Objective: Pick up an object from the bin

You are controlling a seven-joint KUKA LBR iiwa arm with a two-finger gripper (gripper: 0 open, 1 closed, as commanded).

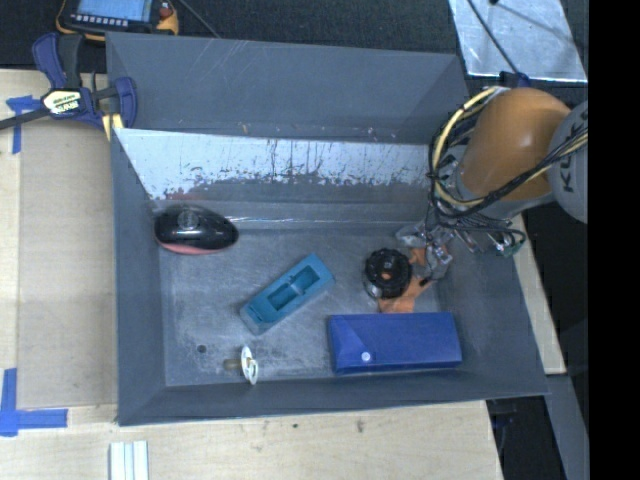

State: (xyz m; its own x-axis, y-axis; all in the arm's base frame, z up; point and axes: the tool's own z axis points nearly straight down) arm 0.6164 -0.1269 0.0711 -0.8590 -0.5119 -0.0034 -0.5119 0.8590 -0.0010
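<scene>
1. The black round object (384,270) lies on the bin floor, right of centre and toward the right wall. It is dark, roughly disc-shaped, and has a paler ring on top.
2. An orange piece (398,303) sits at the lower right edge of the black round object. It appears to be joined to that object, but the view does not settle this.
3. The gripper (428,251) is down inside the bin, just beside the black round object on its right and slightly above it in the view. Whether the two touch cannot be told.
4. Gripper state: how far it is open cannot be told from this view, and nothing can be seen held in it.
5. The orange cover (510,148) on the wrist hangs over the bin's right wall, with yellow and black cables (446,163) looped along its left side.
6. A dark blue box (395,342) lies flat just below the orange piece, near the front wall.
7. A teal oblong case (287,293) lies tilted at the floor's centre, well apart from the gripper.
8. A black computer mouse (195,231) with a red underside rests at the back left.
9. A small white item (249,364) lies at the front left.
10. The grey metal bin (300,88) has sloped walls.
</scene>
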